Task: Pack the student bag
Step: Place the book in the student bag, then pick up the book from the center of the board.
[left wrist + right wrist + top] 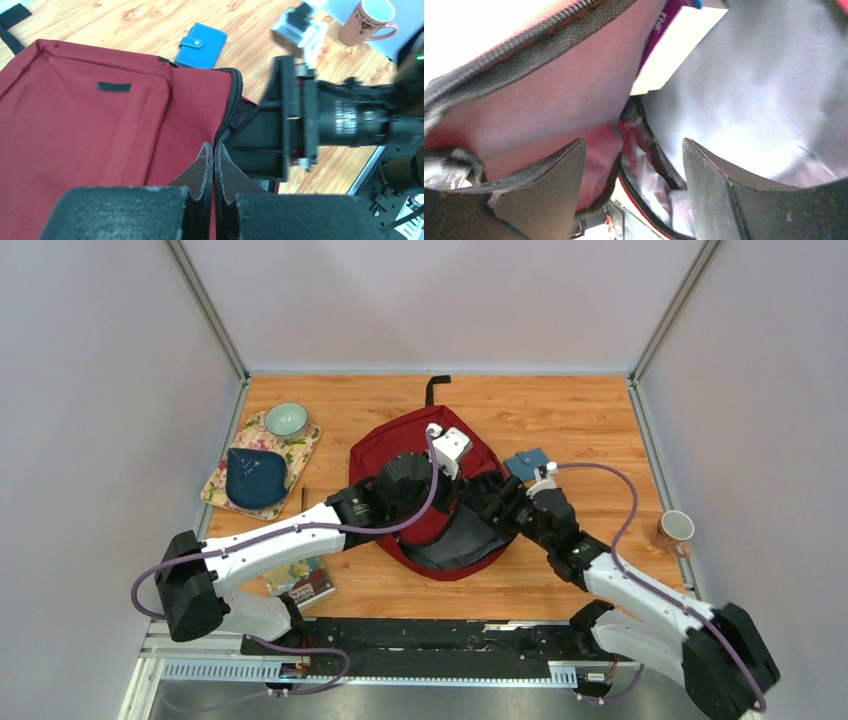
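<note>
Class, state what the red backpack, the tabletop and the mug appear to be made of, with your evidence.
Backpack: matte woven fabric, shown by visible weave and stitched seams. Tabletop: wood or wood-look laminate, grain pattern, light sheen. Mug: probably glazed ceramic, smooth and glossy.

Table (560, 410): light orange wood-grain top, boards running left to right; it fills the floor of the enclosure.
Back wall (440, 300): plain pale grey panel, rising straight from the table's far edge.
Left wall (90, 390): same pale panel, along the table's left edge.
Right wall (770, 390): same pale panel, along the table's right edge.
Corner posts (205, 308): slim metal bars rising from the table's two far corners.
Rail (400, 640): black and silver slotted metal track along the table's near edge.
Light: soft and even from above the table, with only faint shadows and a mild sheen on the wood.
</note>
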Robot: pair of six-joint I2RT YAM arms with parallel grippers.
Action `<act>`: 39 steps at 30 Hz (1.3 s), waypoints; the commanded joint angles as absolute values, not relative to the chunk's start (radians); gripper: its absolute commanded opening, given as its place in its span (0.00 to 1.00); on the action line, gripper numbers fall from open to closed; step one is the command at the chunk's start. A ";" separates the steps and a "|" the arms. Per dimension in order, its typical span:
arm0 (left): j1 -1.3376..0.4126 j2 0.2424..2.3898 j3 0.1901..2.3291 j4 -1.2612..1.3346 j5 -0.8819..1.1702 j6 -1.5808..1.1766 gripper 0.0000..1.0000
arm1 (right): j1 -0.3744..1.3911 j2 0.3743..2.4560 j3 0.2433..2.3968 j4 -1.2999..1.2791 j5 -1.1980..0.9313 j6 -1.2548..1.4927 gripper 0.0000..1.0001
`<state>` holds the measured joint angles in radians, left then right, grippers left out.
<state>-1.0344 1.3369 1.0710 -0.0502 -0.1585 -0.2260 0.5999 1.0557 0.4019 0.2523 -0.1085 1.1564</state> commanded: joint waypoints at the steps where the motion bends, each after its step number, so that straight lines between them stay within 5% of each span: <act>1: -1.035 1.289 1.066 0.021 -0.146 -0.247 0.00 | 0.603 0.820 0.382 -0.186 0.052 1.060 0.74; 9: -1.037 1.284 1.022 0.052 -0.083 -0.301 0.00 | 0.603 0.280 0.400 -0.612 0.331 1.063 0.78; 13: -1.035 1.345 1.058 -0.027 0.017 -0.351 0.46 | 0.601 0.160 0.481 -0.638 0.420 0.996 0.81; 16: -1.035 1.329 1.037 -0.017 0.084 -0.368 0.65 | 0.601 0.212 0.555 -0.656 0.428 0.962 0.82; 20: -1.037 1.269 1.002 -0.055 0.055 -0.367 0.69 | 0.601 0.339 0.623 -0.640 0.350 0.933 0.82; 27: -1.008 1.033 0.822 -0.219 -0.405 -0.431 0.76 | 0.601 0.513 0.624 -0.398 0.037 0.857 0.82; 39: -0.537 0.597 0.509 -0.538 -0.430 -0.635 0.79 | 0.704 0.916 0.727 -0.198 -0.305 0.758 0.82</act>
<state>-0.6403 0.6605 0.5339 -0.4332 -0.4179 -0.5877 0.6411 0.8436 0.6361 -0.3153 -0.1841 0.8352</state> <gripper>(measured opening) 0.777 0.819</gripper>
